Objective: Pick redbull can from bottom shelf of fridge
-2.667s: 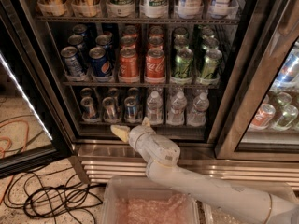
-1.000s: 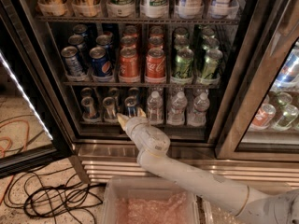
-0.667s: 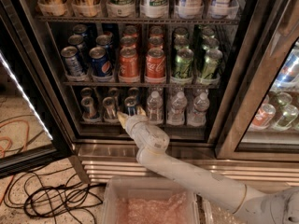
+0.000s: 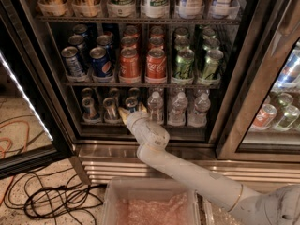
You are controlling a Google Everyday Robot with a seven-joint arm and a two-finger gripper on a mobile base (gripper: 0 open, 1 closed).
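The fridge (image 4: pixel 230 102) stands open with its dark interior facing me. On the bottom shelf (image 4: pixel 96 124) stand several slim silver-and-blue redbull cans, among them one at the left (image 4: pixel 89 108), one beside it (image 4: pixel 110 108) and a third (image 4: pixel 131 103). My gripper (image 4: pixel 127 112) reaches into the bottom shelf from below right, right at the third can, which it partly hides. The white arm (image 4: pixel 187 172) runs down to the lower right.
Three small water bottles (image 4: pixel 178 108) stand right of the cans. Pepsi, Coke and green cans (image 4: pixel 156 63) fill the rack above. The open glass door (image 4: pixel 28 102) is at left. Cables (image 4: pixel 51 198) lie on the floor. A clear bin (image 4: pixel 150 205) sits below. A neighbouring cooler (image 4: pixel 281 107) is at right.
The gripper has moved forward from the steel sill into the bottom shelf, reaching the third redbull can. Over the last second it has barely moved.
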